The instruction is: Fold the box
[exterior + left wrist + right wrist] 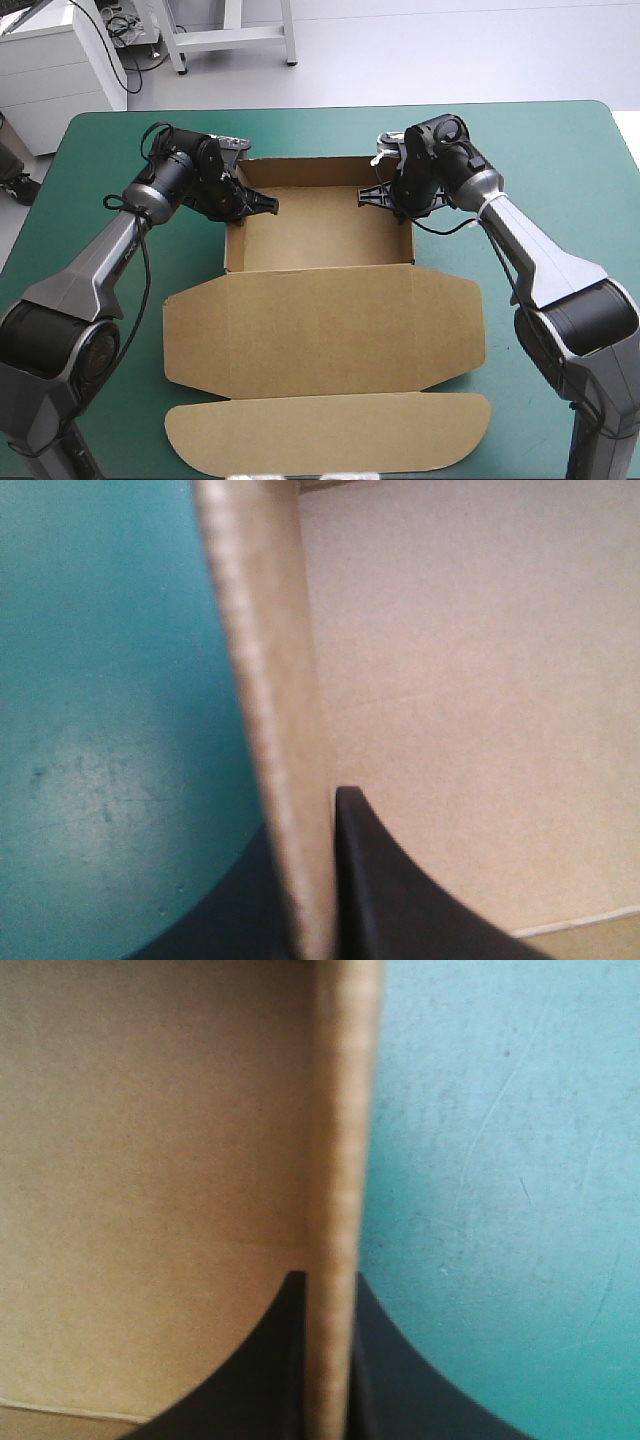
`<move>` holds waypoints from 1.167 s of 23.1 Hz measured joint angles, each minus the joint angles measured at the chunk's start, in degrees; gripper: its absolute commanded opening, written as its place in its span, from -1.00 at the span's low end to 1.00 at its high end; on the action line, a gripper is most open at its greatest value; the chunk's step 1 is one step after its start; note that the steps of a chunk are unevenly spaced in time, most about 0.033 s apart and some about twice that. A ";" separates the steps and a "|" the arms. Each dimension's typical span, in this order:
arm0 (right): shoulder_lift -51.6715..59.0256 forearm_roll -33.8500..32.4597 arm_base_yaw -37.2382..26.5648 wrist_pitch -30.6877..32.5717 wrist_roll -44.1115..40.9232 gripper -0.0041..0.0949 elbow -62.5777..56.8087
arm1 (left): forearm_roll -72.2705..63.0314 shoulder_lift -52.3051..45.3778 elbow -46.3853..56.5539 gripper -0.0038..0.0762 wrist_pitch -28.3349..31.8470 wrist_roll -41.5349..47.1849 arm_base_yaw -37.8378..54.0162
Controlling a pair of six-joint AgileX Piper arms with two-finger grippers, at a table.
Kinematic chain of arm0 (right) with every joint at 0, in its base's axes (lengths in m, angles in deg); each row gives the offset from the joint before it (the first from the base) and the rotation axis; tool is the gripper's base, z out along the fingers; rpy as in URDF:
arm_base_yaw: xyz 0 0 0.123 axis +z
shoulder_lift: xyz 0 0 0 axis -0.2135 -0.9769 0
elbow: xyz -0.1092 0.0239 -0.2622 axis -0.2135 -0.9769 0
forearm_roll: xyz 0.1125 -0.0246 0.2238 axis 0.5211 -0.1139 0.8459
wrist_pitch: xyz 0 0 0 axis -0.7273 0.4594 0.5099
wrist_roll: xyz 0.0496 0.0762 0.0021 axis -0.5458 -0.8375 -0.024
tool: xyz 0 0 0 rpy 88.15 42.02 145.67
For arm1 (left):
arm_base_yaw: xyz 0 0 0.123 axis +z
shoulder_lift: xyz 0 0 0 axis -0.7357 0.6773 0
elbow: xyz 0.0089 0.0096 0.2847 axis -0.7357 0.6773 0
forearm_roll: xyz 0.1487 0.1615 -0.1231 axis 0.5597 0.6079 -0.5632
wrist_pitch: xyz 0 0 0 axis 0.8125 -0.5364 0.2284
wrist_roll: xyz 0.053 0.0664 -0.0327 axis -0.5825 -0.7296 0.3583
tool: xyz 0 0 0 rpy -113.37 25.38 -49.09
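On teal-green cover (540,150), corrugated brown box (320,320)

Both arms, as I hold them at this moment. My left arm (100,260) runs forward and inward from the near left. Its wrist (178,172) is bent so that the left end effector (262,205) points down at the box wall. Its black fingers (400,900) are all but closed on a raised wall of the box (320,235), one finger inside the wall and one outside. My right arm (540,250) mirrors this pose from the near right, with its wrist (440,160) turned inward. The right end effector (372,195) pinches the opposite wall the same way, a finger (420,1380) on either face.
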 measured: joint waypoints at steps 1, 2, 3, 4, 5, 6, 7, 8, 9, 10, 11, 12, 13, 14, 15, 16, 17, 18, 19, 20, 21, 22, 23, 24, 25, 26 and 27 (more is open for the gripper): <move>-0.51 0.94 -0.42 0.00 0.52 -0.93 0.00 | -0.13 0.47 0.00 -0.92 0.00 0.08 0.00; -1.01 1.57 -0.86 0.00 1.04 -0.93 0.00 | -0.32 0.94 0.00 -0.92 0.04 0.21 0.00; -1.57 1.96 -1.12 0.00 1.37 -0.93 0.00 | -0.44 1.36 0.00 -0.92 0.04 0.24 0.00; -2.08 2.16 -1.28 0.00 1.57 -0.93 0.00 | -0.57 2.03 0.00 -0.92 0.06 0.35 -0.02; -2.48 2.16 -1.35 0.00 1.69 -0.93 0.00 | -0.71 2.51 0.00 -0.92 0.13 0.42 -0.07; -3.31 2.16 -1.40 0.00 1.88 -0.93 0.00 | -1.03 3.67 0.00 -0.92 0.19 0.59 -0.07; -3.61 2.16 -1.40 0.00 1.94 -0.93 0.00 | -1.08 4.10 0.00 -0.92 0.19 0.58 -0.07; -4.18 2.11 -1.46 -0.05 2.14 -0.93 0.00 | -1.29 4.68 -0.32 -0.92 0.23 0.65 -0.07; -4.39 2.11 -1.51 -0.05 2.27 -0.92 0.00 | -1.29 4.89 -0.50 -0.92 0.18 0.65 -0.01; -4.45 2.11 -1.51 -0.10 2.52 -0.83 0.00 | -1.36 5.18 -0.69 -0.92 0.08 0.51 -0.01; -4.45 2.00 -1.51 -0.10 2.81 -0.76 0.00 | -1.35 5.31 -0.85 -0.92 -0.03 0.39 -0.01; -4.45 1.90 -1.51 -0.10 3.02 -0.60 0.00 | -1.35 5.31 -0.90 -0.92 -0.04 0.35 -0.01; -4.45 1.72 -1.51 -0.05 3.56 -0.46 0.00 | -1.46 5.42 -0.96 -0.92 -0.04 0.11 -0.01; -4.45 1.62 -1.51 -0.05 3.95 -0.27 0.09 | -1.46 5.49 -0.96 -0.92 0.01 -0.25 -0.01; -4.45 1.31 -1.51 -0.05 4.32 -0.20 0.29 | -1.71 5.66 -0.96 -0.92 0.30 -1.11 -0.01; -4.45 1.25 -1.51 -0.05 4.47 -0.11 0.36 | -1.91 5.75 -0.96 -0.92 0.48 -1.34 -0.01; -4.45 1.25 -1.46 -0.18 4.65 -0.07 0.43 | -2.05 5.85 -0.96 -0.90 0.79 -1.82 -0.07; -4.45 1.25 -1.42 -0.18 4.65 -0.04 0.43 | -2.17 5.91 -0.96 -0.86 0.84 -2.02 -0.07; -4.45 1.09 -1.42 -0.18 4.65 -0.02 0.43 | -2.30 5.96 -0.96 -0.82 0.89 -2.15 -0.07; -4.45 0.79 -1.42 -0.12 4.65 0.00 0.47 | -2.44 6.01 -0.96 -0.75 1.04 -2.43 -0.07; -4.45 0.36 -1.42 -0.13 4.65 0.03 0.47 | -2.59 6.08 -0.96 -0.67 1.20 -2.70 -0.12; -4.45 -0.42 -1.42 -0.30 4.58 0.05 0.47 | -2.80 6.22 -0.96 -0.57 1.20 -3.06 -0.26; -4.45 -1.25 -1.41 -0.37 4.45 0.07 0.47 | -2.97 6.28 -0.90 -0.46 1.00 -3.36 -0.42; -4.45 -1.74 -1.41 -0.34 4.14 0.07 0.47 | -3.12 6.45 -0.82 -0.34 0.55 -3.72 -0.58; -4.45 -2.22 -1.41 -0.39 3.76 0.07 0.47 | -3.27 6.69 -0.60 -0.22 -0.10 -4.04 -0.79; -4.45 -2.36 -1.41 -0.39 3.53 0.07 0.47 | -3.43 6.87 -0.50 0.01 -0.47 -4.12 -0.85; -4.45 -2.30 -1.41 -0.39 3.31 0.07 0.47 | -3.45 7.13 -0.42 0.09 -0.87 -4.19 -0.97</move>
